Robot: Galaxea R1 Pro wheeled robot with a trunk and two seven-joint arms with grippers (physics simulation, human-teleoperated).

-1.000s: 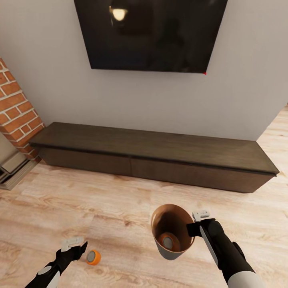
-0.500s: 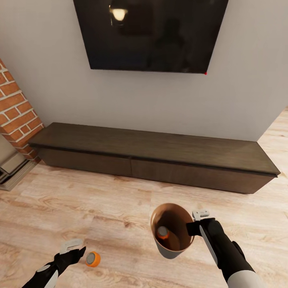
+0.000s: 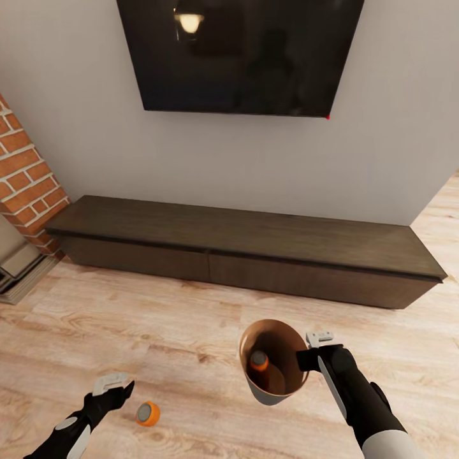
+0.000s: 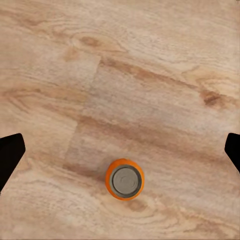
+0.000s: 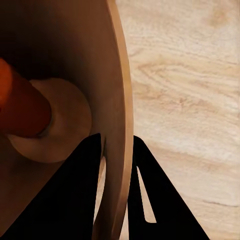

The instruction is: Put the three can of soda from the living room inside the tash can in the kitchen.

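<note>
My right gripper (image 3: 305,358) is shut on the rim of the tash can (image 3: 271,389), a grey bin with a brown inside, held tilted just above the wood floor. In the right wrist view its fingers (image 5: 85,165) pinch the bin wall (image 5: 117,100) from both sides. One orange can of soda (image 3: 258,361) leans inside the bin, also seen as an orange can (image 5: 20,110) by the right wrist. A second orange can of soda (image 3: 148,414) stands upright on the floor. My left gripper (image 3: 118,389) hovers open just left of it, and the floor can (image 4: 124,179) sits between its wide-spread fingers (image 4: 10,155).
A long low dark cabinet (image 3: 242,248) runs along the wall under a wall TV (image 3: 239,54). The brick fireplace (image 3: 25,172) stands at the left. Light plank floor (image 3: 191,331) spreads between me and the cabinet.
The can inside the bin has slid from the bottom toward the bin's left wall as the bin rose and tilted slightly. My left gripper drifted a little to the left.
</note>
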